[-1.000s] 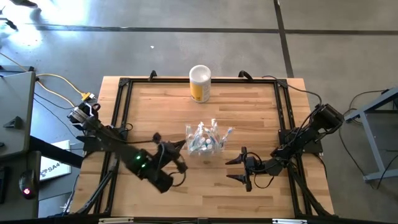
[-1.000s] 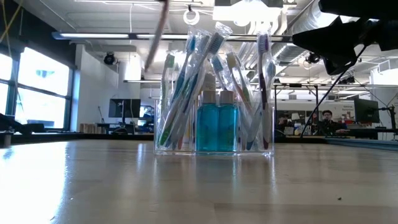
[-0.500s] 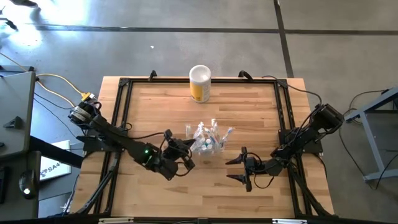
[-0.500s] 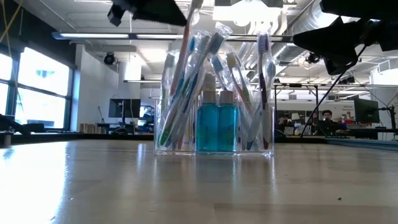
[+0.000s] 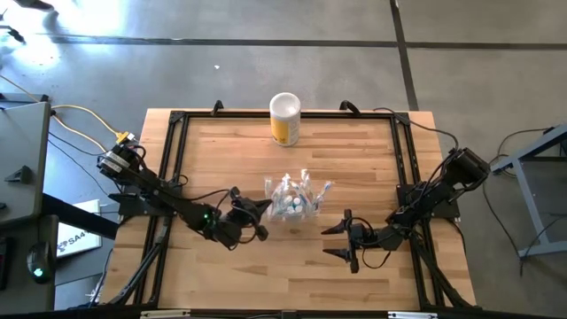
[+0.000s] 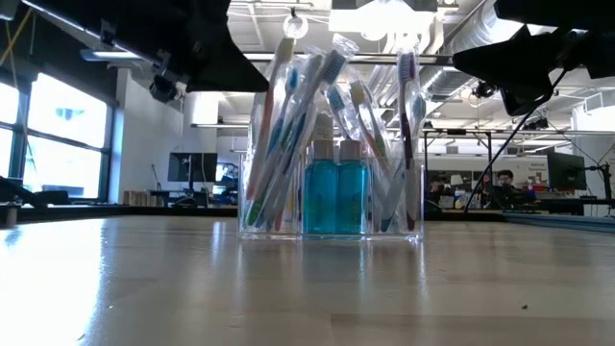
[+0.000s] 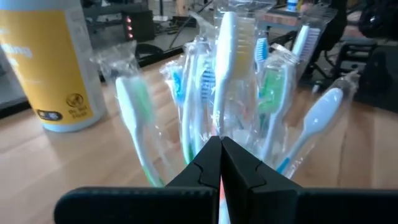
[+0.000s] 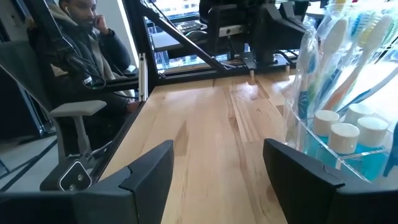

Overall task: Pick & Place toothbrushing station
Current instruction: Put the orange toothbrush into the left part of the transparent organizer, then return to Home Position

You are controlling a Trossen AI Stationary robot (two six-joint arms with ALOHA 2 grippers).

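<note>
The toothbrushing station (image 5: 294,202) is a clear holder (image 6: 332,216) standing near the table's middle, holding wrapped toothbrushes and teal tubes (image 6: 336,197). My left gripper (image 5: 262,208) is at the station's left side, shut on a white toothbrush (image 7: 225,74) whose bristled head stands up. In the low view this brush (image 6: 274,106) leans among the others. My right gripper (image 5: 342,239) waits open to the station's right and a little nearer. Nothing is between its fingers (image 8: 224,168), and the station (image 8: 339,106) stands ahead of them. My left gripper pinches the white toothbrush's handle (image 7: 219,127) between its two shut fingers, below the head. The fingers come nearly level from the table's left side and lie across the brush. The brush stands steeply, head up, and its lower part (image 6: 252,197) reaches down inside the holder.
A yellow canister (image 5: 285,120) with a white top stands at the table's far edge, behind the station. A black frame (image 5: 168,177) runs around the tabletop. A person (image 8: 81,43) sits beyond the table's edge in the right wrist view.
My left gripper has come down and moved toward the station, turning as it went, still shut on the toothbrush. The brush, first a blur high above the holder's left side, has sunk in at a slant and now leans among the other brushes.
</note>
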